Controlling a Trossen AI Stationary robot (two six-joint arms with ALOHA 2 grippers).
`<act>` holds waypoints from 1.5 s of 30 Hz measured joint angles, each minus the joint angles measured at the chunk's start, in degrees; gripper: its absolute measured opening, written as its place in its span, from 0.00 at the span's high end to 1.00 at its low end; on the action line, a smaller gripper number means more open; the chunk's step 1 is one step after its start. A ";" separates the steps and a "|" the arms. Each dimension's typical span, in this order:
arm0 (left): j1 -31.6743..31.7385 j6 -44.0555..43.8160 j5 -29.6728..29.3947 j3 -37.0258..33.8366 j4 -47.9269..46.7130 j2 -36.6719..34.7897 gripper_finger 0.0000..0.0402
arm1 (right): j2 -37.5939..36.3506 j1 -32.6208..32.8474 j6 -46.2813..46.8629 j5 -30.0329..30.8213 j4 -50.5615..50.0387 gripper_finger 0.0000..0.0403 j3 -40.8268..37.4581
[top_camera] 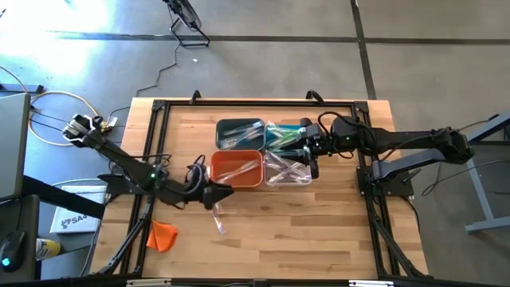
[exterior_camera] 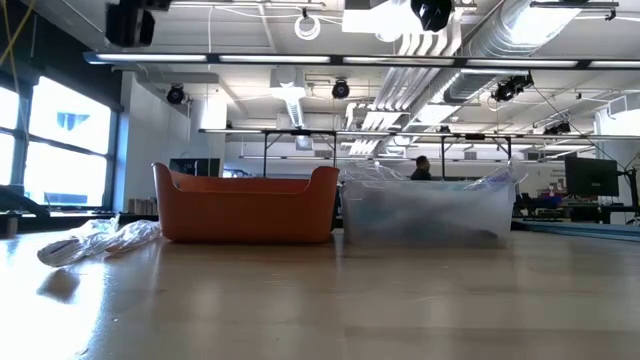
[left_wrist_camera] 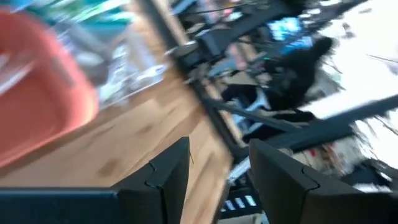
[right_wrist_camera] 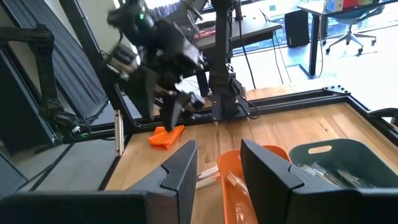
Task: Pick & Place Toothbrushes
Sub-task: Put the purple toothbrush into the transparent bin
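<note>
Wrapped toothbrushes lie in all four bins: dark grey [top_camera: 239, 132], teal [top_camera: 283, 134], orange [top_camera: 236, 170] and clear [top_camera: 288, 171]. A few more wrapped toothbrushes [top_camera: 217, 219] lie on the wood in front of the orange bin, and show as a shiny heap [exterior_camera: 100, 240] in the low view. My left gripper [top_camera: 217, 194] is open just beside the orange bin's near left corner, above those loose toothbrushes; nothing sits between its fingers [left_wrist_camera: 217, 180]. My right gripper [top_camera: 307, 151] hovers partly open over the seam between the teal and clear bins, empty [right_wrist_camera: 217, 168].
A small orange cloth lump [top_camera: 162, 235] lies near the table's near left corner. The four bins stand together as a block at the table's middle. A black frame [top_camera: 155, 119] runs around the tabletop. Bare wood stretches along the near side and right of the bins.
</note>
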 joint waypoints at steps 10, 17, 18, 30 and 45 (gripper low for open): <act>-0.07 -15.79 4.96 0.92 -3.99 6.09 0.59 | 0.00 -0.02 -1.53 0.13 0.01 0.71 0.00; -2.99 -17.62 6.85 11.18 -13.02 9.70 0.68 | 0.00 -0.84 -3.18 0.22 -1.26 0.71 -0.02; -3.46 -19.14 6.74 13.21 -15.59 10.37 0.70 | -0.25 -1.15 -3.98 0.22 -1.71 0.71 -0.02; -3.98 -48.43 14.75 35.32 -50.26 25.22 0.93 | -1.52 -6.43 -10.54 0.12 -9.59 0.71 -0.04; -3.96 -64.64 31.69 37.18 -66.21 34.40 0.98 | -1.53 -9.31 -10.58 0.00 -10.42 0.71 -0.04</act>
